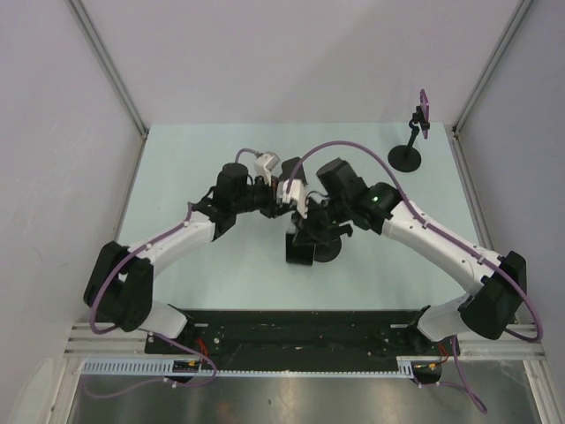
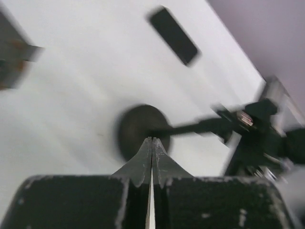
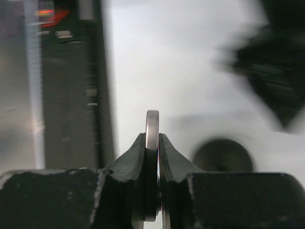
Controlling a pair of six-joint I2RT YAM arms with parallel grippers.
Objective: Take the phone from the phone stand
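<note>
The phone point(image 3: 152, 119) is being pinched edge-on in the right gripper point(image 3: 152, 138), while the left gripper point(image 2: 152, 141) is being held fully closed, empty, over the phone stand point(image 2: 136, 126).

My left fingers point(image 2: 139, 166) are matt black plastic, their edges scuffed pale and grainy. My right fingers point(image 3: 172, 162) look the same, dull and worn, and the thin slab point(image 3: 152, 126) between them shows a smooth, silvery rim with a soft metallic sheen. The phone stand's round base point(image 2: 138, 126) is dark and matt through the blur, its stem point(image 2: 190, 128) black too. The table point(image 1: 177, 177) is a pale, smooth, matt sheet. My arms' shells point(image 1: 433, 236) are glossy white plastic, the cables point(image 1: 349, 144) smooth purple sheathing.
</note>
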